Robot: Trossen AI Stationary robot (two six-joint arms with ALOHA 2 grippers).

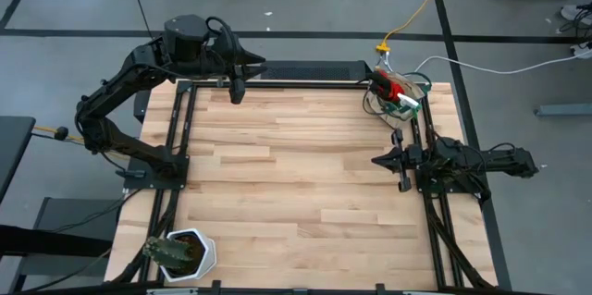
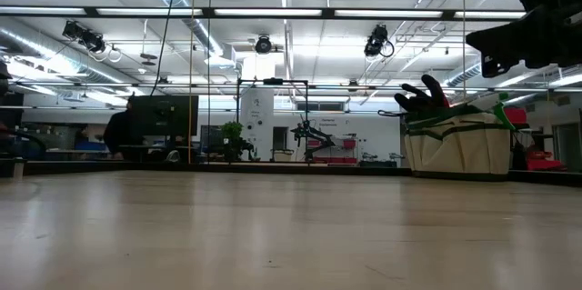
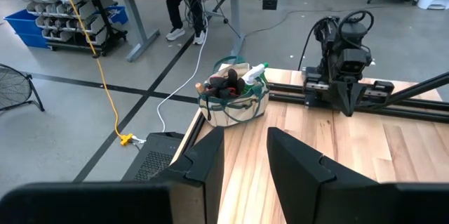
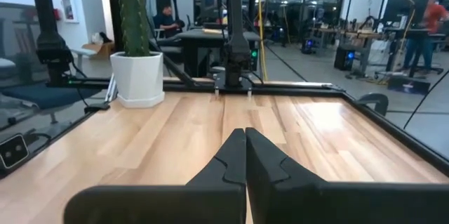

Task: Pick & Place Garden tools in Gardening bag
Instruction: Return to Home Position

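The garden tools (image 3: pixel 231 82) crowd the gardening bag (image 3: pixel 238 110), mostly hidden inside.

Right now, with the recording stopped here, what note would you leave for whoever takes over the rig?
Left tool: open, empty, high above the table's far edge.
Right tool: shut, empty, low at the right edge, pointing across the table.
Gardening bag: stands at the corner beyond the right arm, full; a red glove and a white bottle with a green top stick out.
Done: no garden item shows loose on the wood.
Left: likely only parking both arms. The white pot is not part of the job.
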